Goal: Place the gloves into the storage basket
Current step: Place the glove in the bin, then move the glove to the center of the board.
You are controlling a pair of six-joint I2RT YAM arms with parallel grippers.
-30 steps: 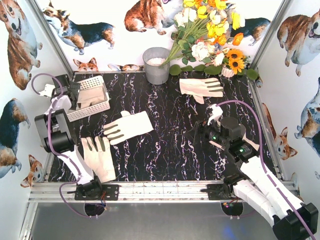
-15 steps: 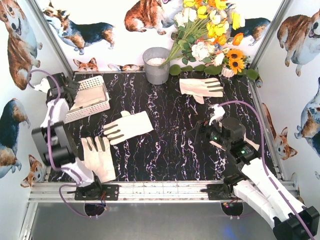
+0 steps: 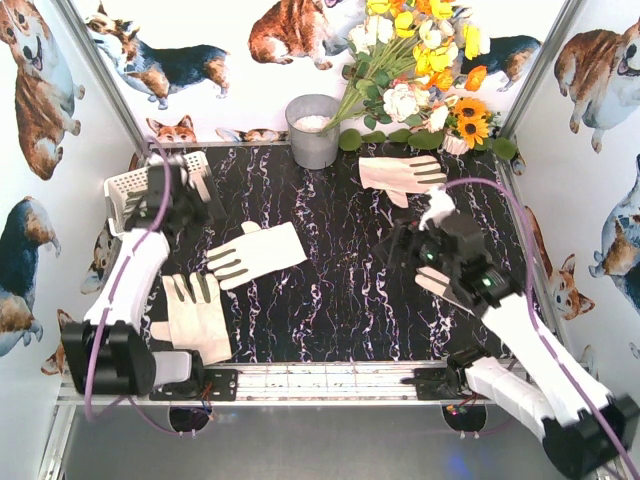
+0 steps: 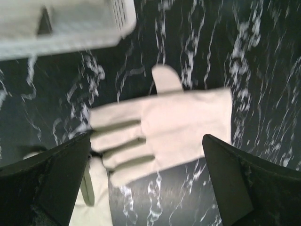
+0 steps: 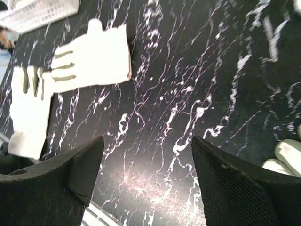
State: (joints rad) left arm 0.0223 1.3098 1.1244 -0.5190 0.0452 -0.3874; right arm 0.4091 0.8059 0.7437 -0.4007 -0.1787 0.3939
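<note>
A white basket [image 3: 122,187] stands at the far left of the black marbled table [image 3: 330,310], partly hidden by the left gripper [image 3: 188,203]. The middle glove [image 3: 258,253] lies flat just beyond the near-left glove [image 3: 197,315]. The far glove [image 3: 403,175] lies near the flowers [image 3: 420,60] and the grey bucket [image 3: 313,130]. The right gripper [image 3: 400,252] hangs over bare table right of centre.

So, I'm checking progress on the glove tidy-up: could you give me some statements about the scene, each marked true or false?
Both the left gripper and the right gripper are open and empty. True.
The middle glove lies in the storage basket. False: it lies on the table, outside the basket.
The far glove lies near the flowers. True.
The right gripper is above the basket. False: the basket is at the far left, by the left gripper.
</note>
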